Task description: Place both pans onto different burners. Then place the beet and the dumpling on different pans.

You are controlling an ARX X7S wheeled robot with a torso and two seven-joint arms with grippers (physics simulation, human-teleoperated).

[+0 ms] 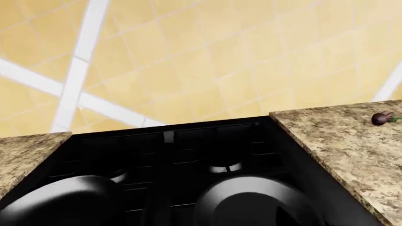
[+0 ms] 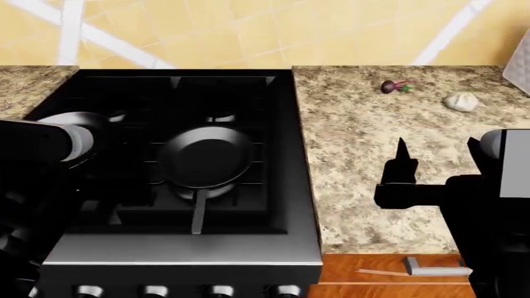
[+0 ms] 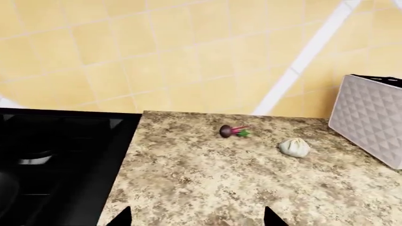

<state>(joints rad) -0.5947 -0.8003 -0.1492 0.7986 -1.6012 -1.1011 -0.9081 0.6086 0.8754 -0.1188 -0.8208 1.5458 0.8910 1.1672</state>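
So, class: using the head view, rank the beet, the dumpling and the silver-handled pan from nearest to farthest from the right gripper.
1. Dumpling, back right of the counter.
2. Beet, just left of it; too close to call.
3. Silver-handled pan, on the stove, farthest from the right gripper.

No lettering, labels, brands or numbers can be read on any surface in these three views.

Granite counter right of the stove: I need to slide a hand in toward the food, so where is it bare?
Bare: the counter between the stove edge and the right gripper. Crowded near the wall: beet, dumpling, grey box.
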